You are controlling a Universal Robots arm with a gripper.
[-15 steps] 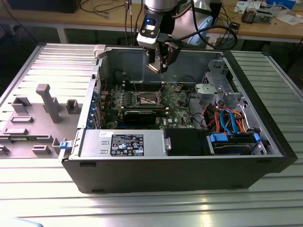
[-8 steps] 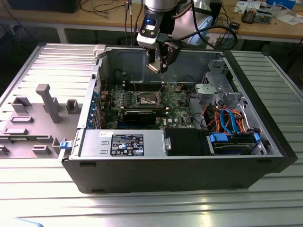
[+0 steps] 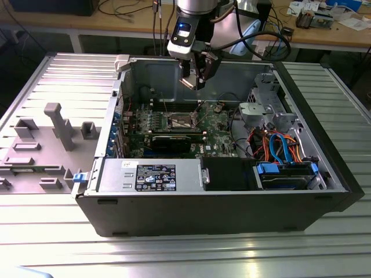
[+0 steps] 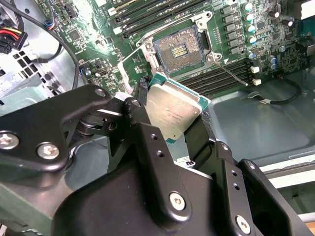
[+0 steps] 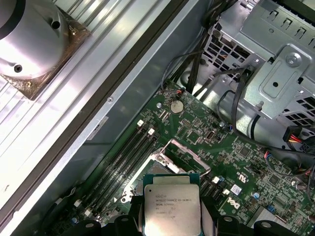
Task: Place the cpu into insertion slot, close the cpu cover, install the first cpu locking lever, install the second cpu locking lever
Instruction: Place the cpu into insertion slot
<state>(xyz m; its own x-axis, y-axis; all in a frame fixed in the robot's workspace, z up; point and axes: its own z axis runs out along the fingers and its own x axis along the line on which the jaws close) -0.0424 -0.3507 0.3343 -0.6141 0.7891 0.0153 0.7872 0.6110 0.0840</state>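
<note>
Holding: gripper (image 4: 172, 112) has the cpu (image 4: 173, 108) clamped between its two black fingers (image 4: 140, 96), one finger on each opposite edge; silver-grey lid facing the cameras in both wrist views
Cpu position: in the air over the open computer case (image 3: 203, 214), clear of the motherboard (image 3: 220, 124); not seated; in the first wrist view the cpu (image 5: 172, 209) sits in front of the socket area
Gripper position: in the exterior view the gripper (image 3: 196, 78) hangs at the case's far wall, above the board; arm comes down from the top of that view
Insertion slot: insertion slot (image 4: 178, 49) bare, gold-brown contact field showing, metal rim around it; lies just past the held chip in the second wrist view; also seen mid-board in the exterior view (image 3: 178, 120)
Cpu cover: cpu cover (image 5: 192, 154) flipped up off the socket, square window visible
Locking lever: thin wire lever (image 4: 231, 73) swung out beside the slot, not latched; the other lever I cannot tell
Nearby: long memory slots (image 4: 147, 10) run along the socket; black graphics card (image 3: 174, 142) on the near side of the board; power supply (image 3: 151, 176) at the case's near wall
Surface: case lies on its side on a ribbed metal table (image 3: 174, 255); grey fixture (image 3: 61, 124) on the exterior view's left
</note>
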